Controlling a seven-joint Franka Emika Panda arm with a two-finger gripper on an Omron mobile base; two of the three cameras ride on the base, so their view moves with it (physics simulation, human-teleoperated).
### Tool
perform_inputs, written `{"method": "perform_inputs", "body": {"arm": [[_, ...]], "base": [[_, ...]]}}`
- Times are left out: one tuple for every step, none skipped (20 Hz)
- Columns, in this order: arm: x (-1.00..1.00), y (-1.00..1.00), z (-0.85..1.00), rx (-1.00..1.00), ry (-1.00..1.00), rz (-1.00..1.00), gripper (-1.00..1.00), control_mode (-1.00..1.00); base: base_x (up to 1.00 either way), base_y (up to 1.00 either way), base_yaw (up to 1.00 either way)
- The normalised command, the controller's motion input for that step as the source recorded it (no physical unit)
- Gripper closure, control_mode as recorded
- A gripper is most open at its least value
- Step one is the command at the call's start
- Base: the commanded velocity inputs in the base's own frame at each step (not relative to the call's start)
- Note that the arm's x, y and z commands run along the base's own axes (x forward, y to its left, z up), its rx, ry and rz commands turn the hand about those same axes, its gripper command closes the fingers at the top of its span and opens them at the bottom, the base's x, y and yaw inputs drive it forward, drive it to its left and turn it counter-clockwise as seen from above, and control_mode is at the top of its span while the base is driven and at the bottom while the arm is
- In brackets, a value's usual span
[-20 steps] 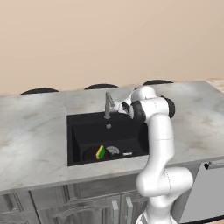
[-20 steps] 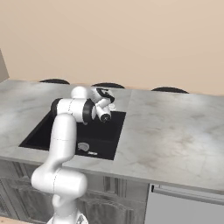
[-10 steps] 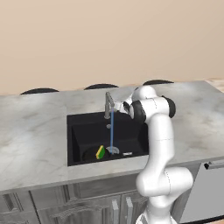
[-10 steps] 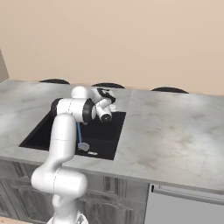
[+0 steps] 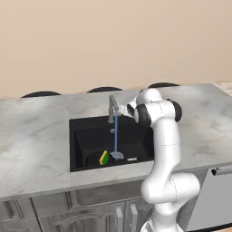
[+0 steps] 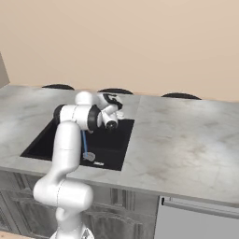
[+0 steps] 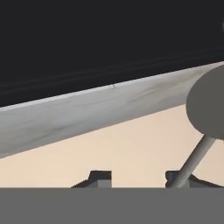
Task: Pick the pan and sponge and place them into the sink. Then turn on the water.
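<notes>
Running water (image 5: 116,136) from faucet (image 5: 111,108) into sink (image 5: 81,136), sponge (image 5: 104,157) and pan (image 5: 96,159) inside, jaws' opening indeterminate beside faucet.

A rendered kitchen: a marble-look counter (image 5: 36,136) holds a black sink (image 5: 86,140) with a faucet (image 5: 111,108), grey cabinet doors (image 5: 90,213) below, perhaps a dishwasher (image 6: 200,219).

The pan (image 5: 96,159) lies half lost against the black sink (image 5: 81,145), its handle indiscernible.
</notes>
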Motion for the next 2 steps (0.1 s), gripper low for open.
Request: {"method": "perform_inputs", "body": {"arm": [[-0.5, -0.78, -0.38, 0.0, 0.0, 0.0, 1.0, -1.0], [-0.51, -0.79, -0.33, 0.0, 0.0, 0.0, 1.0, -1.0]], "base": [[0.0, 0.0, 0.0], [0.0, 0.0, 0.0]]}}
